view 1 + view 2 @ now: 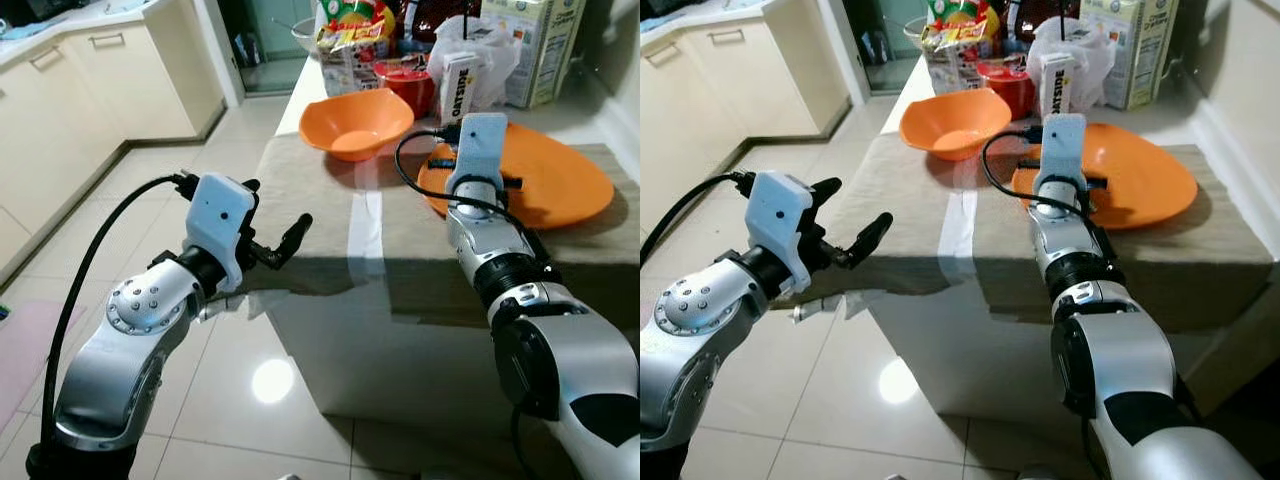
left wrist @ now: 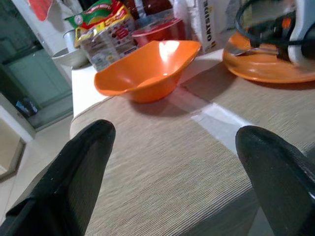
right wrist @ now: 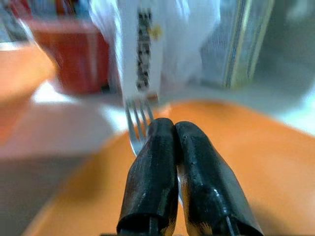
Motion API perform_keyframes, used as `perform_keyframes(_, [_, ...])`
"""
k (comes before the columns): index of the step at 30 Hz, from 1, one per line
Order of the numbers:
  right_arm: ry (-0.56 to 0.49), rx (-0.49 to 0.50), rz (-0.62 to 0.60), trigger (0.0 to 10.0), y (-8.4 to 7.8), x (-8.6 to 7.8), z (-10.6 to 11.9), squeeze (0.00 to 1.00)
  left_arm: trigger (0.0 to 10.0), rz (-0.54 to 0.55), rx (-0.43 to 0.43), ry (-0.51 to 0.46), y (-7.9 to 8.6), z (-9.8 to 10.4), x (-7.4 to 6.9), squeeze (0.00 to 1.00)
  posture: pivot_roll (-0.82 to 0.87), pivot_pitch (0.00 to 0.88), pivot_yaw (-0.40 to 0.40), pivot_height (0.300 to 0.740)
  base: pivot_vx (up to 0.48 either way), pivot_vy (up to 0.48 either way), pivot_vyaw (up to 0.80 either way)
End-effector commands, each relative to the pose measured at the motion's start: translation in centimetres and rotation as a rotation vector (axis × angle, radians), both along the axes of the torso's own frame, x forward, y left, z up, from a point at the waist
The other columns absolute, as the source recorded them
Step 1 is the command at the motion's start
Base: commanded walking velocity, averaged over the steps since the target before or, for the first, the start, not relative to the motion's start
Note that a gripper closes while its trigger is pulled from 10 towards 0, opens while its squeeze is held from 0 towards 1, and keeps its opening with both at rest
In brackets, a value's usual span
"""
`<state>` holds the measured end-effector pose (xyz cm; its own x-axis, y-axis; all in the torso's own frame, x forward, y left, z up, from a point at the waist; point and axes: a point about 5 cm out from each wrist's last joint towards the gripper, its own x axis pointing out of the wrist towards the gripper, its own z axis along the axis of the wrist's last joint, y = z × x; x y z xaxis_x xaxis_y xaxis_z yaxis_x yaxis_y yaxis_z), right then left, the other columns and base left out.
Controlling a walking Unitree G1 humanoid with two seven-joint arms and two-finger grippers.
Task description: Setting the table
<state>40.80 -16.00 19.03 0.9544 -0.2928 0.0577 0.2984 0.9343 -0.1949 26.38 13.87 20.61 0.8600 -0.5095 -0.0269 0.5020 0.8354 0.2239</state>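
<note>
The silver metal fork (image 3: 138,123) shows just its tines beyond the right hand (image 3: 173,129), its handle hidden. Behind the fork, the red container (image 3: 74,54) and white carton (image 3: 142,49) are blurred.

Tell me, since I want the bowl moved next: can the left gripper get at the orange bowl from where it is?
Probably yes. The left gripper hangs open off the table's near-left edge, and bare placemat lies between it and the orange bowl. It would need a forward reach.
</note>
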Motion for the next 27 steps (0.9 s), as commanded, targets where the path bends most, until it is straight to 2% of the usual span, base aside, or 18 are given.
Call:
perform_keyframes(1, [-0.036, -0.013, 0.025, 0.0, 0.9, 0.1, 0.8, 0.00, 10.0, 0.021, 0.007, -0.013, 0.4, 0.3, 0.3, 0.00, -0.07, 0.000, 0.175, 0.735, 0.000, 0.000, 0.00])
perform_keyframes(8, [-0.018, -0.011, -0.003, 0.0, 0.4, 0.3, 0.9, 0.00, 10.0, 0.019, 0.004, -0.014, 0.3, 0.3, 0.3, 0.00, -0.07, 0.000, 0.175, 0.735, 0.000, 0.000, 0.00])
perform_keyframes(9, [-0.020, -0.006, -0.009, 10.0, 0.2, 0.3, 1.0, 0.09, 10.0, 0.019, 0.003, -0.014, 0.3, 0.3, 0.3, 0.00, -0.07, 0.000, 0.175, 0.735, 0.000, 0.000, 0.00])
perform_keyframes(10, [-0.020, -0.006, -0.009, 10.0, 0.2, 0.3, 1.0, 0.09, 10.0, 0.019, 0.003, -0.014, 0.3, 0.3, 0.3, 0.00, -0.07, 0.000, 0.175, 0.735, 0.000, 0.000, 0.00])
perform_keyframes(11, [-0.024, -0.003, -0.013, 10.0, -0.1, 0.4, 1.3, 1.00, 10.0, 0.020, 0.002, -0.014, 0.3, 0.3, 0.3, 0.00, -0.07, 0.000, 0.175, 0.735, 0.000, 0.000, 0.00])
perform_keyframes(16, [-0.030, -0.022, -0.026, 10.0, -0.9, 0.5, 2.0, 1.00, 10.0, 0.026, 0.000, -0.016, 0.2, 0.3, 0.4, 0.00, -0.07, 0.000, 0.173, 0.735, 0.000, 0.000, 0.00])
perform_keyframes(22, [-0.020, -0.028, -0.012, 10.0, -0.9, 0.5, 1.8, 1.00, 10.0, 0.026, -0.003, -0.015, 0.2, 0.2, 0.4, 0.00, -0.07, 0.000, 0.169, 0.735, 0.000, 0.000, 0.00])
perform_keyframes(27, [-0.066, -0.035, -0.011, 10.0, -1.0, 0.6, 2.6, 1.00, 10.0, 0.030, -0.006, -0.019, 0.1, 0.2, 0.6, 0.00, -0.08, 0.000, 0.168, 0.735, 0.000, 0.000, 0.00])
